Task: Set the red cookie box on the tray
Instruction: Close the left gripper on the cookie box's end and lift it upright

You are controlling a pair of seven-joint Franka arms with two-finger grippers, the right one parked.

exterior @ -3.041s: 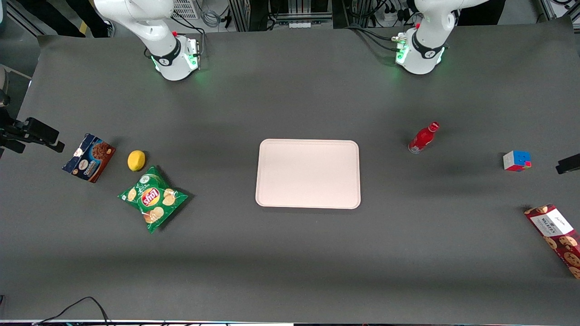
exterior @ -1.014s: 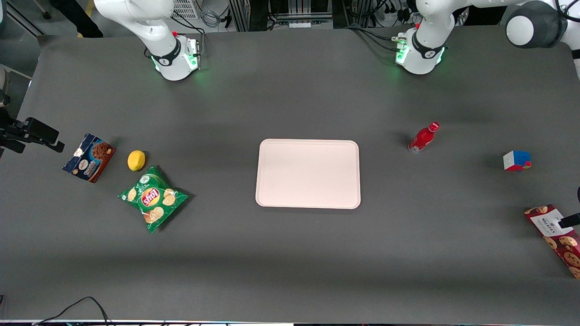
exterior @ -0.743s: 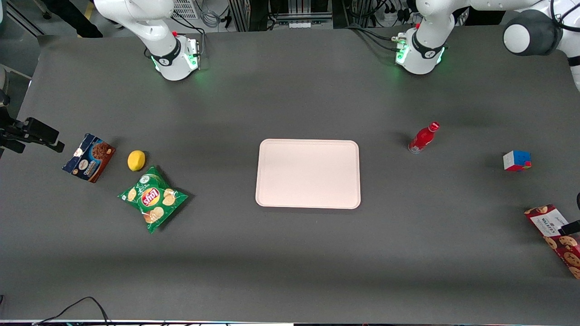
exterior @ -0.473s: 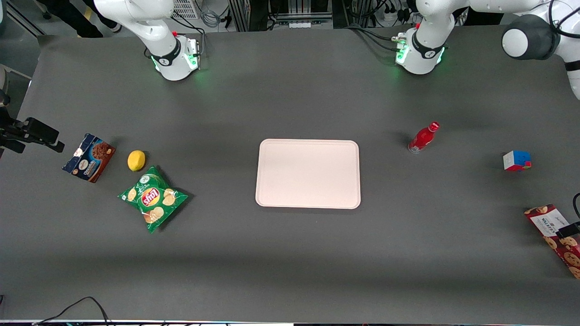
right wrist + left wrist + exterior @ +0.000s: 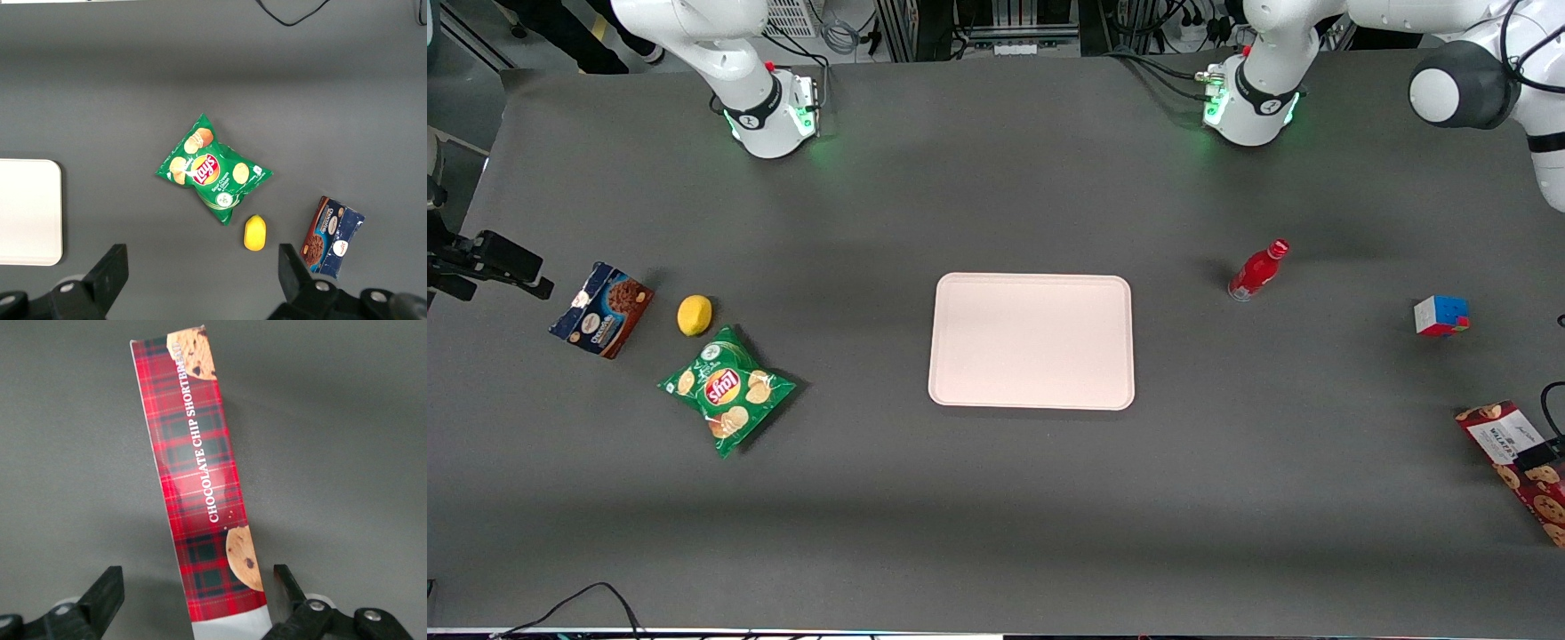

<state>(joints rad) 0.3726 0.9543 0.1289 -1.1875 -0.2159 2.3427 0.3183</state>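
Gripper: the gripper (image 5: 195, 593) hangs over the white-label end of the box (image 5: 199, 500), at the working arm's end of the table (image 5: 996, 498); only a dark tip of it shows in the front view, over the label.
Fingers: spread wide, one finger (image 5: 101, 597) on each long side of the box, the box between them. Whether either touches the carton, I cannot tell.
Box: lies flat on the table, at an angle, partly cut off by the front view's edge (image 5: 1516, 462). Red tartan with cookie prints and the words "CHOCOLATE CHIP" along its length. It is nearer the front camera than the cube.
Tray: the tray (image 5: 1032, 341) sits mid-table, well apart from the box, nothing on it.
Bottle: the red bottle (image 5: 1258, 269) lies between tray and cube, farther from the camera than the box.
Cube: the colour cube (image 5: 1440, 316) stands near the box.
Parked arm's end: a green chips bag (image 5: 727, 389), a lemon (image 5: 694, 315) just beside it, and a blue-and-brown cookie box (image 5: 602, 308) near the lemon.
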